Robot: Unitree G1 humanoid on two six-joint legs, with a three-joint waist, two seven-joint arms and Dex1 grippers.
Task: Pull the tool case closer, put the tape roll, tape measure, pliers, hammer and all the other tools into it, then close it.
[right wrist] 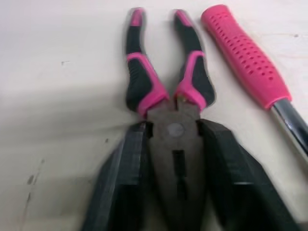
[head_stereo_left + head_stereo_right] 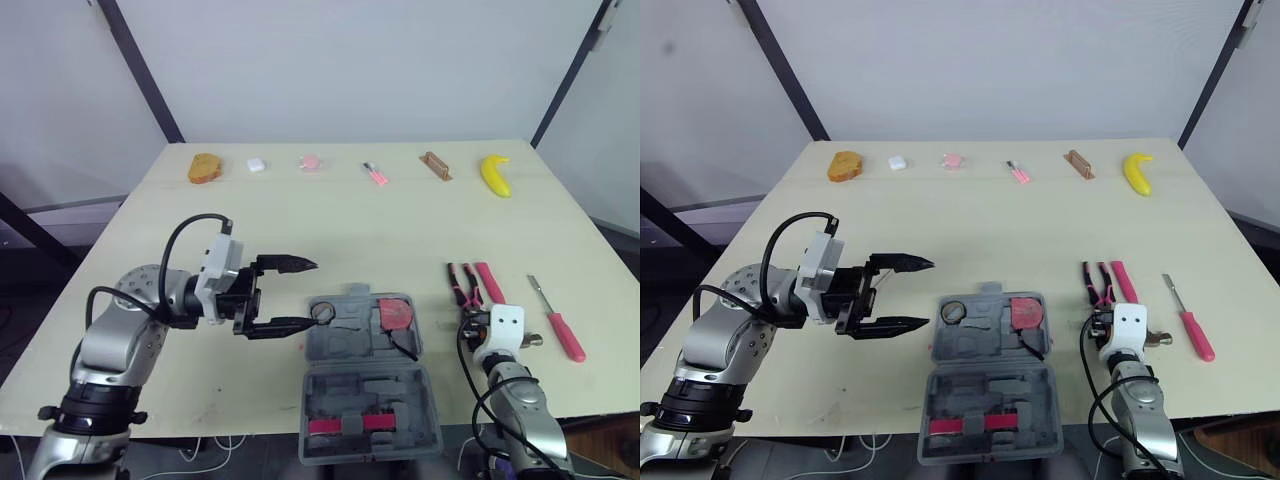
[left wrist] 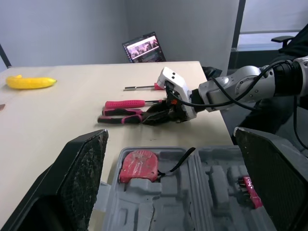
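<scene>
Right end effector (image 1: 174, 127) seemingly grips pliers (image 1: 142, 86); left end effector (image 2: 305, 293) gapes

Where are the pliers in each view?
Left eye view: pliers right of the tool case.
Right eye view: pliers, same spot.
Left wrist view: pliers beyond the tool case, at the right gripper.
Right wrist view: pliers head between its fingers.
Shared landmark: pink hammer handle alongside.

The left arm reaches in from 8 o'clock, elbow bent. The left gripper (image 2: 306, 293) points toward 3 o'clock, fingers spread wide. The right arm rises from 5 o'clock, and the right gripper (image 1: 174, 129) points toward 12 o'clock, fingers pressed against the pliers (image 1: 175, 163).
</scene>
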